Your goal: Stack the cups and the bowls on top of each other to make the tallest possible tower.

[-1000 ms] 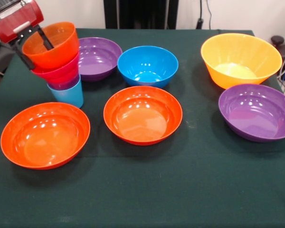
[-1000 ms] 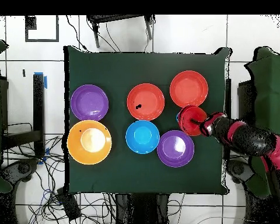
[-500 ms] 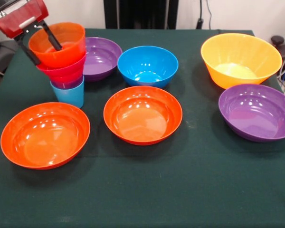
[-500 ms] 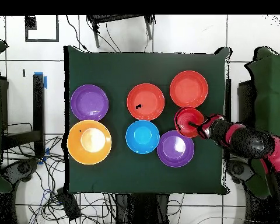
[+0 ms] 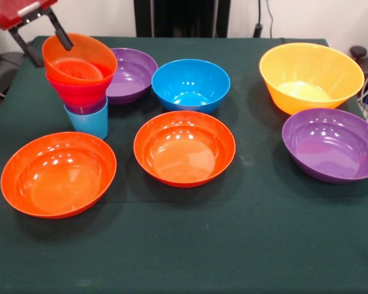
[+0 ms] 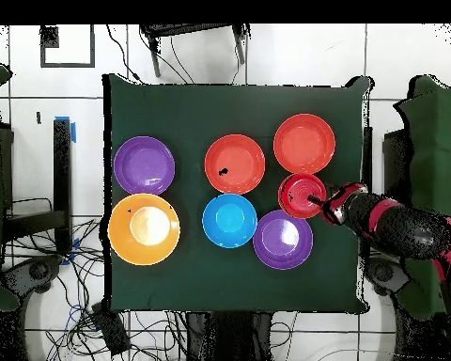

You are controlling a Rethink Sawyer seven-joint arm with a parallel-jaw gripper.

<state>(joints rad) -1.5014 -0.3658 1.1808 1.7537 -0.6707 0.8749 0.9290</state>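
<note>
Glossy plastic tower (image 5: 81, 82) stands four pieces high: light blue cup (image 5: 88, 122) lowest on the dark green tablecloth (image 5: 233, 245), purple cup (image 5: 86, 108) nested in it, small pink bowl (image 5: 78, 92) above, small orange bowl (image 5: 80, 60) on top, tilted rather than level.

Gripper (image 5: 48, 41) hangs at the top bowl's rim on the side away from the loose bowls. Fingers apart, one black finger (image 5: 60, 32) at or just over the rim, the other (image 5: 26, 48) outside it. It appears to be free of the bowl; contact at the rim can't be confirmed from the front view. Overhead view shows the gripper (image 6: 325, 201) just beside the stack, no more detail.

Done, by judgement: four of ten pieces stacked, roughly the narrow end of the tower.

Left: six bowls, all loose on the cloth.
- medium blue bowl (image 5: 191, 84), past the nearest purple one from the gripper; likely next by size
- wide purple bowl (image 5: 127, 75), touching or just beside the tower, nearest the gripper
- wide orange-red bowl (image 5: 58, 174), just below the tower in the front view
- second wide orange-red bowl (image 5: 184, 147), further out
- second wide purple bowl (image 5: 331, 144), well apart from the gripper
- large deep yellow-orange bowl (image 5: 311, 76), also well apart; probably goes on last

Risk: the tilted top bowl may need seating before the blue one goes on.
</note>
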